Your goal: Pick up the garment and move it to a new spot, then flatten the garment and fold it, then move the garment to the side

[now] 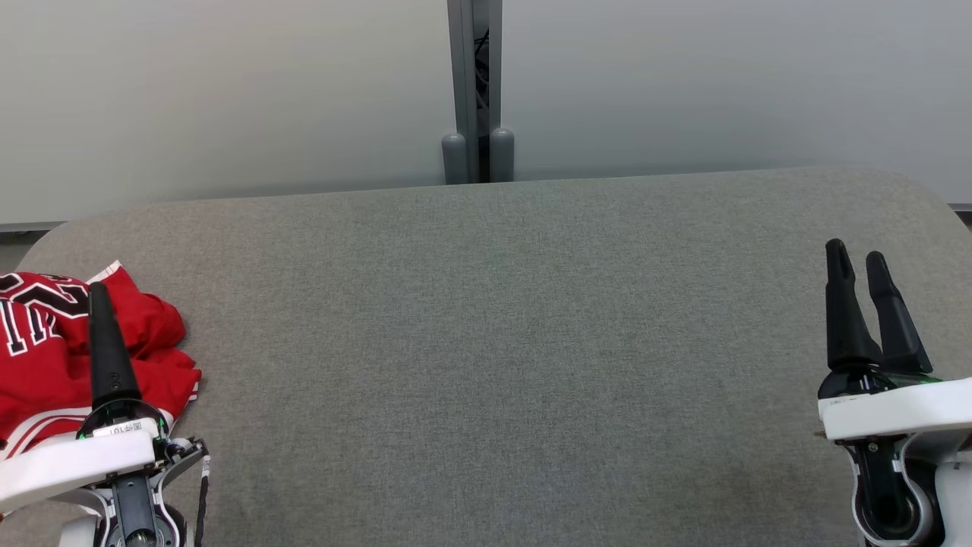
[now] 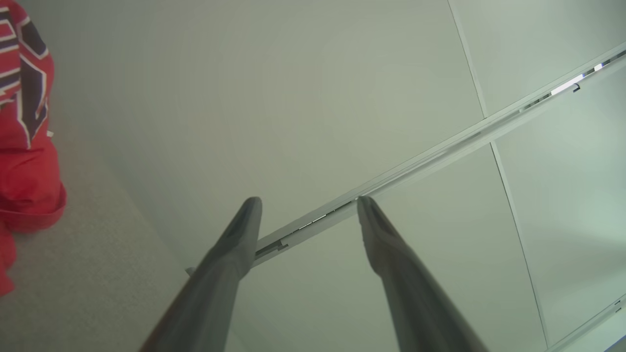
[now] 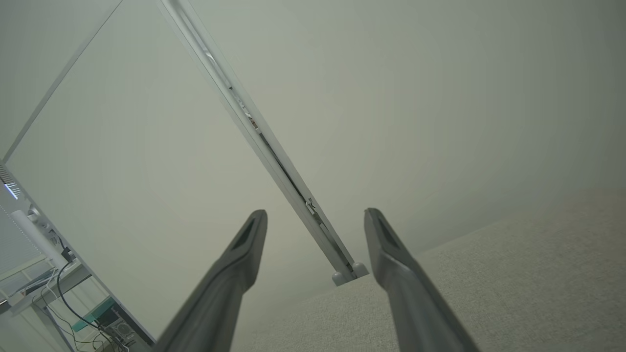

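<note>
The garment (image 1: 45, 357), a crumpled red jersey of thin, limp knit with white-edged black lettering, lies at the left edge of the surface (image 1: 486, 342), a flat grey woven pad. Left pincer (image 1: 98, 292): released, empty, near the heap. Recommended: lower onto a raised fold and pinch it. Right pincer (image 1: 855, 254): released, empty, well apart.

A grey, cloth-covered desk (image 1: 486, 342) with rounded far corners spans the head view from left to right. On it, at the lower left edge of the frame, lies a crumpled red garment (image 1: 42, 372) with black-and-white lettering and striped trim.
</note>
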### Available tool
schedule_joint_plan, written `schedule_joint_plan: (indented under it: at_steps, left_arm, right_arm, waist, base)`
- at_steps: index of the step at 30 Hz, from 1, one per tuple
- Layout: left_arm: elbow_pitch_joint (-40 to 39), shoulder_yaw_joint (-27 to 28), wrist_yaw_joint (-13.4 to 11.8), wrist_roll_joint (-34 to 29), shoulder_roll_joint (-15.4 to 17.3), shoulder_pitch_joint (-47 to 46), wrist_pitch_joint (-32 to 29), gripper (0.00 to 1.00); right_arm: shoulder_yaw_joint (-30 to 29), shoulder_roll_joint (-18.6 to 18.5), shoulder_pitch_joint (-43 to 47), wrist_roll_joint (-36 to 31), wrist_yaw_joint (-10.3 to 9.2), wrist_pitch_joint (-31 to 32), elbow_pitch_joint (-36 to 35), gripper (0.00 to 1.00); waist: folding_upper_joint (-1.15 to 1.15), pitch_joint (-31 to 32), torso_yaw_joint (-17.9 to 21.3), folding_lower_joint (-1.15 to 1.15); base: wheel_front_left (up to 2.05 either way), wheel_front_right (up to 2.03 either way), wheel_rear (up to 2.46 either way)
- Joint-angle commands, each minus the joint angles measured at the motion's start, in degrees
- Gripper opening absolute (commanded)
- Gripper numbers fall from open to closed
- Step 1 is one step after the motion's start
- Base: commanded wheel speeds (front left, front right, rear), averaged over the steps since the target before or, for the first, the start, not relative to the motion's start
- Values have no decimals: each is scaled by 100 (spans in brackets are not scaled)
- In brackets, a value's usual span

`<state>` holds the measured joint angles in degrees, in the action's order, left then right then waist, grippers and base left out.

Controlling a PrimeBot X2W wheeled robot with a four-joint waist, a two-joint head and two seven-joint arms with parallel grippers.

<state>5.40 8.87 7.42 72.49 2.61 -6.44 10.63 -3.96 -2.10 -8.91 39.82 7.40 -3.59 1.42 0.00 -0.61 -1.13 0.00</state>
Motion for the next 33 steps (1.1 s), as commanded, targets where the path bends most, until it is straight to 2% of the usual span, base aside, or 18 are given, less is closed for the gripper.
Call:
schedule_joint_plan:
  at_steps: [1,9,12,18,23,33]
  left_arm:
    - [-173,68,6,-274,24,-159,24,100]
    - [-530,-100,7,-1630,28,1,96,100]
    - [-657,-264,-20,-2147,23,54,115,100]
    - [-873,-763,-317,-3274,26,142,167,100]
    - [-823,-1088,-446,-3856,29,225,196,100]
    - [27,-1624,-655,-4667,30,322,267,100]
  right_arm:
    - [113,-66,-148,-304,8,-93,-174,100]
    - [457,-126,-177,-1238,9,-268,-367,100]
    - [379,-102,-134,-1521,9,-332,-368,100]
    - [562,-79,-102,-2116,10,-452,-316,100]
    - [645,-74,-54,-2327,10,-524,-152,100]
    - [810,-82,-73,-2574,11,-702,610,100]
  waist:
    - [0,-12,-2,0]
    - [0,-74,-3,0]
    - [0,-106,-1,0]
    - [0,-175,4,0]
    - [0,-197,10,0]
    - [0,-137,36,0]
  base:
    - [0,0,0]
    - [0,0,0]
    - [0,0,0]
    - [0,0,0]
    - [0,0,0]
    - [0,0,0]
